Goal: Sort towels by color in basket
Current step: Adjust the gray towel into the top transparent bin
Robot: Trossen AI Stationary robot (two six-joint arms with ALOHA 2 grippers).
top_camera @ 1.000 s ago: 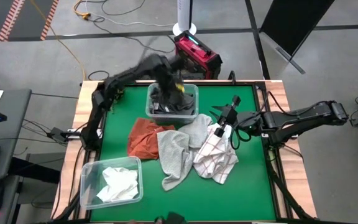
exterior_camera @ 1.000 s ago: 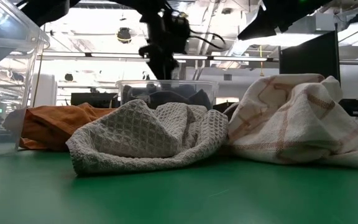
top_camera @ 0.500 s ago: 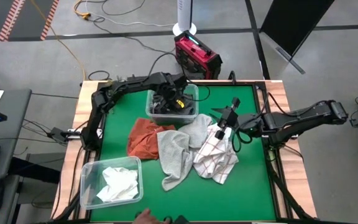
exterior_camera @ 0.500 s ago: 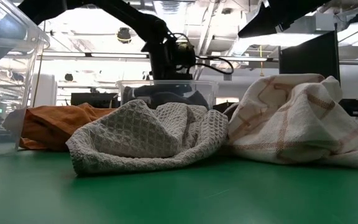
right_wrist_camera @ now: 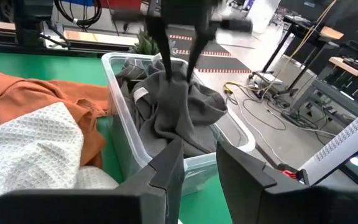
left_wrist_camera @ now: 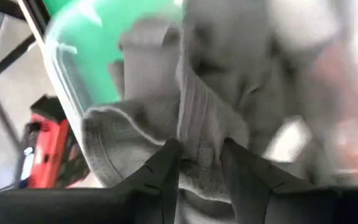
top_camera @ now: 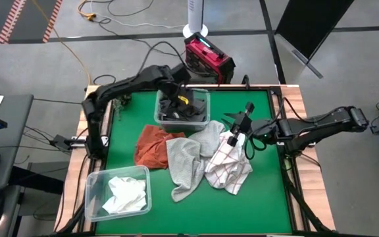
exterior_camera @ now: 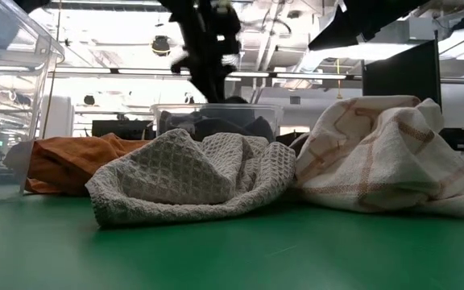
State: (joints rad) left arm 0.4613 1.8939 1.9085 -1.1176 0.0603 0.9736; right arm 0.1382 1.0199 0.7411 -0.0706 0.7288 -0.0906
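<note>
Overhead, left tool (top_camera: 178, 100) pinching dark grey towel (top_camera: 188, 109)

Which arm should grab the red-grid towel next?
Right. Its gripper hangs open over the red-grid towel, while the left gripper is shut on the dark grey towel in the bin.

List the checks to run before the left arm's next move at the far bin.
1. Left gripper over the far clear bin: ok.
2. Dark grey towel inside that bin: ok, though its pinched peak is raised.
3. Left gripper let go of the towel: not ok, shut on it.
4. Right gripper out of the way: ok, open, waiting by the red-grid towel.
5. Mat free of unsorted cloths: not ok; the rust towel, the light grey waffle towel and the red-grid one lie there.
6. White towel in the near bin: ok.
</note>
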